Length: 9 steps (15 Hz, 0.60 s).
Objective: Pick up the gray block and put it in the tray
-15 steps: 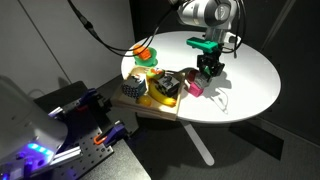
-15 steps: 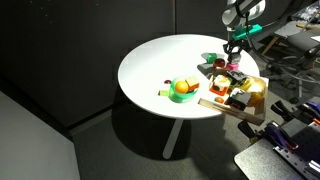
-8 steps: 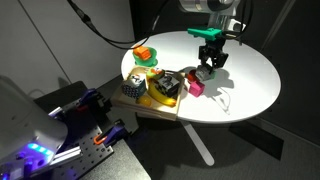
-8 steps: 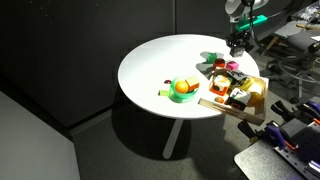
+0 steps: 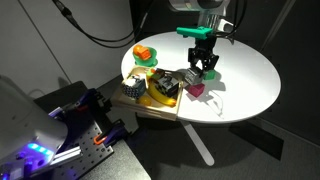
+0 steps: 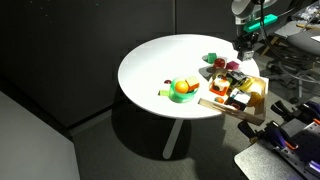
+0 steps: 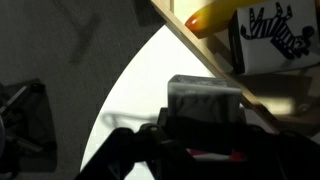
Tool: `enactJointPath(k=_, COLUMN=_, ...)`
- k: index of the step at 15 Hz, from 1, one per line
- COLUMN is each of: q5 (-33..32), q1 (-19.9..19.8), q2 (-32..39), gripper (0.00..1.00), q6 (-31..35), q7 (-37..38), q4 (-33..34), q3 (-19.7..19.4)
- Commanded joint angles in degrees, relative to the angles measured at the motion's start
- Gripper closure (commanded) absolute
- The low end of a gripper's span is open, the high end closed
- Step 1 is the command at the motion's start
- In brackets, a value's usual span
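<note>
— Where is the gray block (image 7: pixel 205 100)?

— In the hand (image 5: pixel 205 67). The wrist view shows it clamped between the two fingers, with its pale top face towards the camera.

— So the hand is closed?

— Closed on the gray block, yes. In an exterior view the hand hangs clear above the worktop (image 5: pixel 250 70), and its shadow lies on the white surface underneath.

— And the tray (image 5: pixel 155 108)?

— It sits at the worktop's edge, just beside the hand, crowded with printed blocks and yellow things. In the wrist view its light-wood rim runs slantwise across the upper right, close to the gray block. Behind the rim are a yellow thing (image 7: pixel 215 15) and a block (image 7: pixel 280 40) with a black-and-white print.

— Is the gray block inside the tray?

— No. It is in the air over the white worktop, near the rim.

— What else is close by?

— A pink block (image 5: pixel 196 89) lies on the worktop below the hand, next to the tray. A green block (image 6: pixel 212 59) rests a little farther along.
</note>
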Motion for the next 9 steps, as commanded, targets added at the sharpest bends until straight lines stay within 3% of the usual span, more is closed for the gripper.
enactJointPath(k=1, q5=-2.2, q1=0.3, q2=-4.8, gripper=0.69, q6=1.5, q7=-1.9, q4=-7.3, q3=0.8)
enactJointPath(k=9, q5=-4.5, q1=0.4, q2=-10.0, gripper=0.69, q6=3.0, q7=-4.8, q4=-18.1, q3=1.9)
